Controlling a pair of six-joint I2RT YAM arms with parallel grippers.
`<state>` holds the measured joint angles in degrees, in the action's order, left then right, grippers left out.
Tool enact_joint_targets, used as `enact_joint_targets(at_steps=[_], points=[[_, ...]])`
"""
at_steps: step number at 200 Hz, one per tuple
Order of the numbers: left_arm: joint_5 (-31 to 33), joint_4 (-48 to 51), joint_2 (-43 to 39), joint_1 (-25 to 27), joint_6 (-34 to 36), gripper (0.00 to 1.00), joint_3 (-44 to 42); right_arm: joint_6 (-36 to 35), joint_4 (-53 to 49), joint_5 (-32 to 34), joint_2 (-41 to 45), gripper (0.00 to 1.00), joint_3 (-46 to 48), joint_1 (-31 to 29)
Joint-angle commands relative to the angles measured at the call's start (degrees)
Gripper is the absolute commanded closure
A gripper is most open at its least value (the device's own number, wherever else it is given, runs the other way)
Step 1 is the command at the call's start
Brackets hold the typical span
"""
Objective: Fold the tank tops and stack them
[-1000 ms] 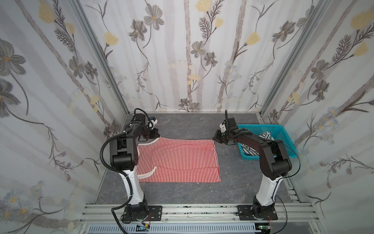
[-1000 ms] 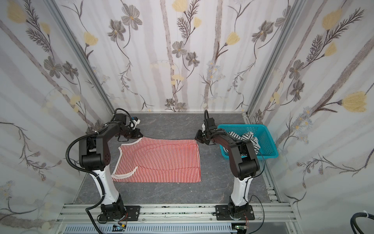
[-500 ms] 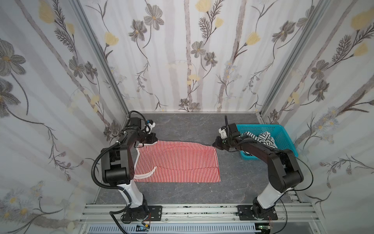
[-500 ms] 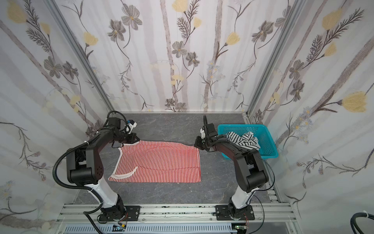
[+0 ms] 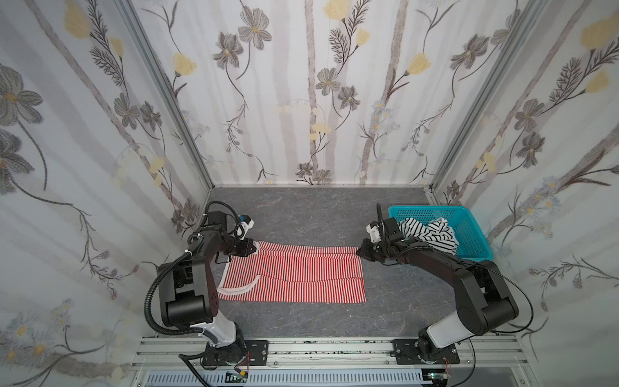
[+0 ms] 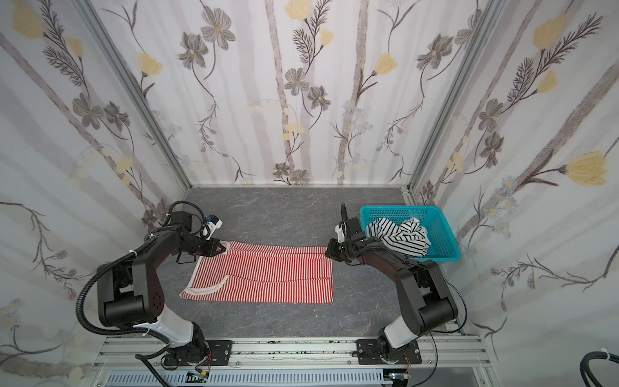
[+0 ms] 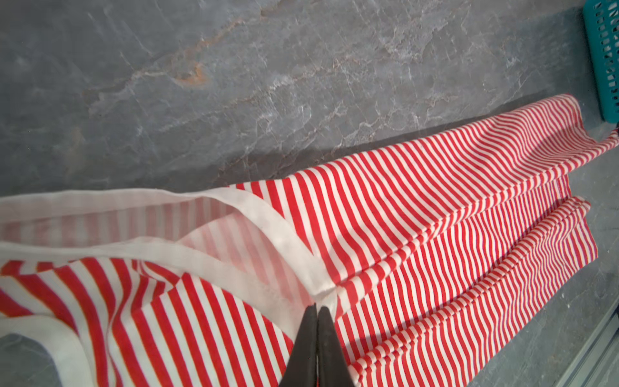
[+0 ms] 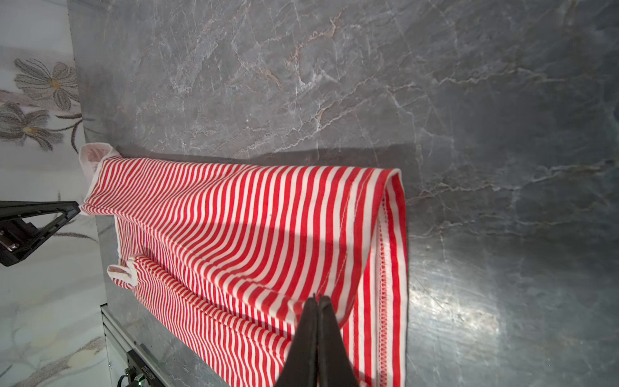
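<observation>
1. Clamps left pincer (image 5: 252, 249) on red-and-white tank top (image 5: 294, 274) at its white-trimmed far corner.
2. Clamps right pincer (image 5: 360, 250) on far hem corner, rest flat on desk (image 5: 301, 214).
3. Shows black-and-white tank top (image 5: 432, 233) heaped in turquoise basket (image 5: 475, 241).

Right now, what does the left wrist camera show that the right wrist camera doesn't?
Only left wrist: a corner of the turquoise basket, and a close look at the left gripper shut on the white trim. Only right wrist: the hem stitching beside the shut right gripper, and the floral wall. Both: the red-and-white tank top, one long edge lifted off the grey table.
</observation>
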<state>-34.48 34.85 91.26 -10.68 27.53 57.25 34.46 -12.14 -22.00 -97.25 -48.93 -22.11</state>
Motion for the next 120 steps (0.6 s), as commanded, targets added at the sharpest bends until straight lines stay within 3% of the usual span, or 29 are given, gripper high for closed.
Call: enact_joint_targets(at_steps=[1, 71, 120], points=[[0.7, 1.4, -1.8, 0.0, 3.6, 0.99, -2.2, 0.6, 3.2, 0.8, 1.6, 1.0, 1.8, -0.4], [1.8, 3.5, -7.7, -0.6, 6.4, 0.99, -7.4, 1.3, 3.4, 2.3, 4.4, 1.0, 5.3, -2.2], [2.9, 3.6, -7.5, -0.6, 7.3, 0.99, -9.5, 1.9, 4.4, 2.4, 5.5, 0.99, 10.0, -2.6]])
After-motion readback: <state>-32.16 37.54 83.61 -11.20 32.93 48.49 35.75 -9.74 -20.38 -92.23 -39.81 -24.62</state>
